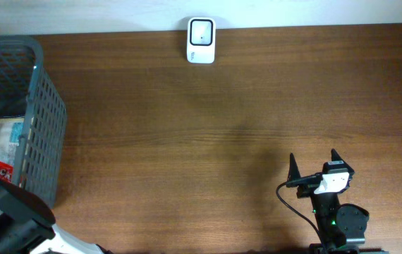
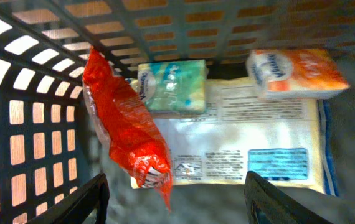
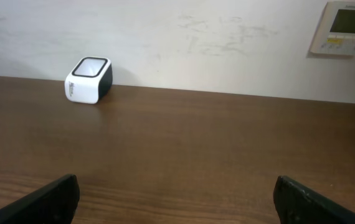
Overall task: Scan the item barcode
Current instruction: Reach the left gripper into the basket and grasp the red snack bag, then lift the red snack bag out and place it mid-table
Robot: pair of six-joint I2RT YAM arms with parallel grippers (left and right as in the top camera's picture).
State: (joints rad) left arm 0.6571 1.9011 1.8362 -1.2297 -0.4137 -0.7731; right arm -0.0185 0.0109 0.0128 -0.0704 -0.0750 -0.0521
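I see a red crinkly plastic snack packet (image 2: pixel 124 124) slanting along the wall of the grey mesh basket (image 1: pixel 42 120). Its lower corner overlaps a large flat white packet (image 2: pixel 258 143) with printed text and a blue panel. A green-and-white tissue pack (image 2: pixel 172 86) and an orange-and-white pack (image 2: pixel 296 73) lie along that packet's far edge. The small white barcode scanner (image 1: pixel 201 40) with a dark window sits at my desk's (image 1: pixel 187 141) far edge, well apart from the basket.

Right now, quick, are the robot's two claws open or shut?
Left black gripper: open, holding nothing.
Right black gripper: open, holding nothing.
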